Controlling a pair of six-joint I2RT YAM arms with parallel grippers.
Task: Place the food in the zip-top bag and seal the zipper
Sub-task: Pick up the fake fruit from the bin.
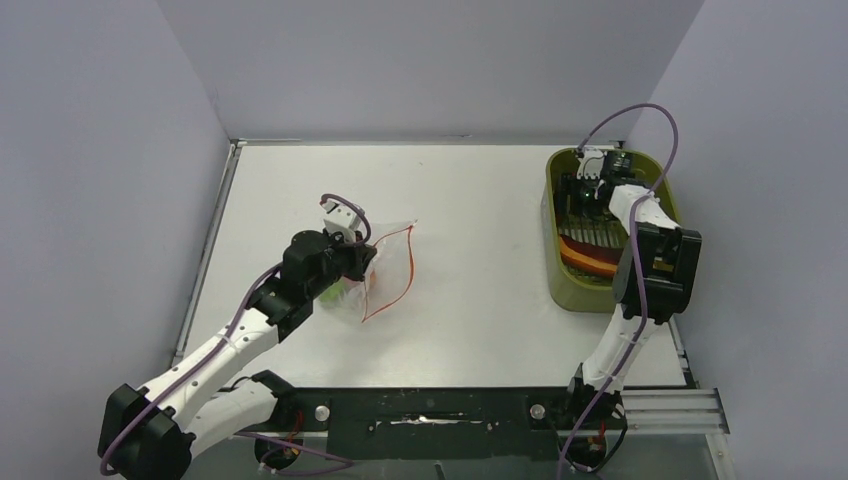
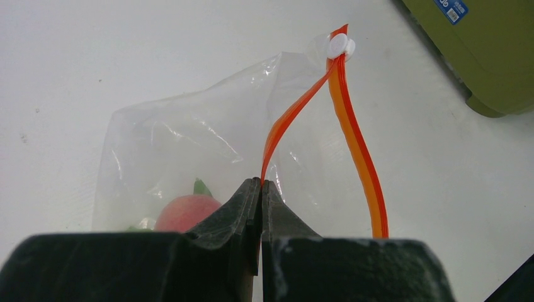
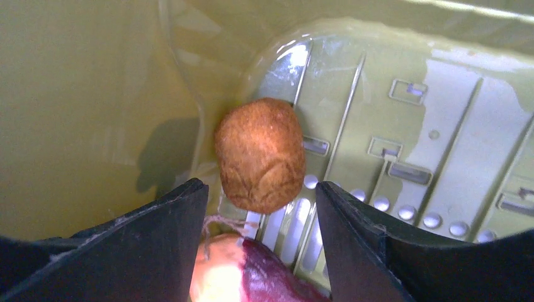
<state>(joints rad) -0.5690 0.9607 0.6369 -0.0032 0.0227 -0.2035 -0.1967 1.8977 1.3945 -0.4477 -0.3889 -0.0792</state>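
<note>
The clear zip-top bag (image 1: 385,270) lies on the table left of centre, its mouth gaping. My left gripper (image 2: 261,182) is shut on one side of the red-orange zipper (image 2: 289,119); the other strip (image 2: 362,157) curves away to the white slider (image 2: 339,45). A pink-red ball fruit (image 2: 186,212) with a green leaf sits inside the bag (image 2: 189,138). My right gripper (image 3: 261,185) is open, down inside the olive-green tub (image 3: 75,94). A brown oval food piece (image 3: 261,154) lies just past its fingertips, and a dark-red and peach piece (image 3: 252,274) sits between the fingers.
The green tub (image 1: 560,285) stands at the right edge of the table, with orange and red food (image 1: 585,255) in its near half. Grey walls close the table on the left, back and right. The tub's corner (image 2: 497,94) shows in the left wrist view.
</note>
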